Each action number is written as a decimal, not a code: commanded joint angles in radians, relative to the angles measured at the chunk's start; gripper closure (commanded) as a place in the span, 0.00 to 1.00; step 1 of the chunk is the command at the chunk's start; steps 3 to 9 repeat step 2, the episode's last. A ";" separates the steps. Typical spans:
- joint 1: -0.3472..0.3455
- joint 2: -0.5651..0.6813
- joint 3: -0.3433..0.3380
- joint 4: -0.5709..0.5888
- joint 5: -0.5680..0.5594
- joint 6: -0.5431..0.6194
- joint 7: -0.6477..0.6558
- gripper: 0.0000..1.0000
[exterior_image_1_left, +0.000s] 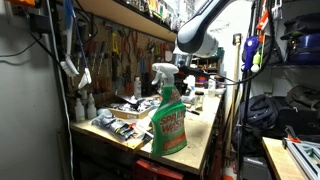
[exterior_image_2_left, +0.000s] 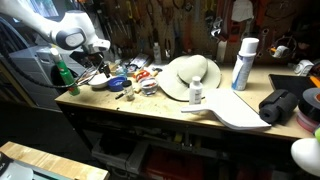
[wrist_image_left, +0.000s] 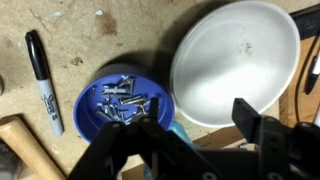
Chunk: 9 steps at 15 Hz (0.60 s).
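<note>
My gripper (wrist_image_left: 197, 118) is open and empty, hovering above the wooden bench. Straight below its left finger is a small blue dish (wrist_image_left: 112, 112) holding several screws. A white bowl (wrist_image_left: 235, 58) sits beside the dish, under the right finger. A bit of light-blue material (wrist_image_left: 178, 132) shows between the fingers. In an exterior view the gripper (exterior_image_2_left: 101, 67) hangs over the blue dish (exterior_image_2_left: 117, 83) at the bench's left end. In an exterior view the arm (exterior_image_1_left: 200, 35) reaches down behind a green spray bottle (exterior_image_1_left: 168, 115).
A black marker (wrist_image_left: 43, 82) and a wooden handle (wrist_image_left: 22, 138) lie left of the dish. On the bench are a wide white hat-shaped object (exterior_image_2_left: 190, 72), a white spray can (exterior_image_2_left: 243, 62), a small white bottle (exterior_image_2_left: 196, 92) and a black bundle (exterior_image_2_left: 280, 105). Tools hang on the back wall.
</note>
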 joint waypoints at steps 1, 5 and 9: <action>-0.014 -0.192 0.012 -0.084 -0.040 -0.034 -0.088 0.00; -0.011 -0.067 0.012 -0.011 -0.022 -0.007 -0.038 0.10; -0.011 -0.067 0.012 -0.011 -0.022 -0.007 -0.038 0.10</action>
